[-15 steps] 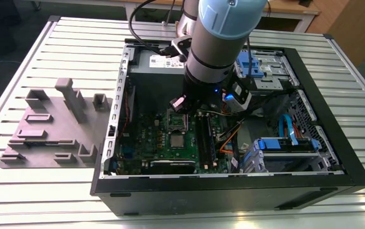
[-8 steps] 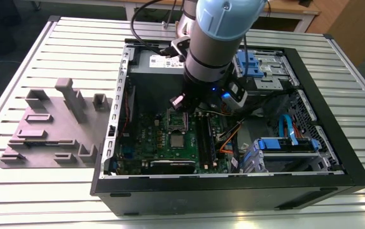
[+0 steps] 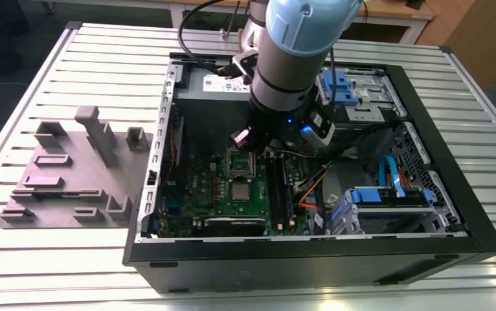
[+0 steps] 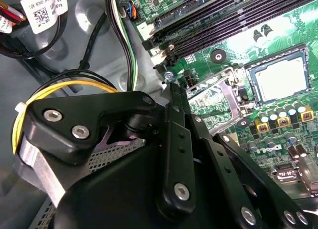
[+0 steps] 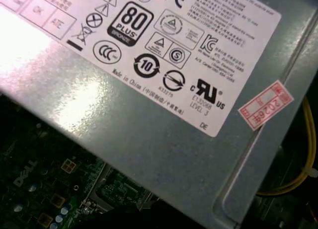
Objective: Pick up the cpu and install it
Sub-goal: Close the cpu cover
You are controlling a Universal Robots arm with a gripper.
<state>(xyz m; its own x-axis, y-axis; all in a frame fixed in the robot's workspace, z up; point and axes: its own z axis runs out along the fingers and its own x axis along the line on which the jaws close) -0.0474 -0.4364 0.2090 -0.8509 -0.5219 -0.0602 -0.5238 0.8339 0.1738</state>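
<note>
The cpu [image 3: 241, 192] is a small silvery square lying flat in the socket on the green motherboard [image 3: 196, 188] inside the open computer case. In the second wrist view the cpu [image 4: 279, 79] sits within the socket frame, and the metal load plate [image 4: 214, 97] stands flipped open beside it. My gripper [image 3: 258, 139] hangs from the arm over the motherboard, just beyond the open plate on the power supply side and apart from the cpu. The gripper's black linkage [image 4: 175, 124] covers the near part of the second wrist view.
The grey power supply [image 5: 149, 119] with its white label lies close to the wrist. Memory slots [image 4: 223, 20] run beside the socket. Yellow cables [image 4: 59, 90] and blue drive cages [image 3: 386, 201] crowd the case. A grey plastic tray [image 3: 67, 175] stands on the slatted table at the exterior view's left.
</note>
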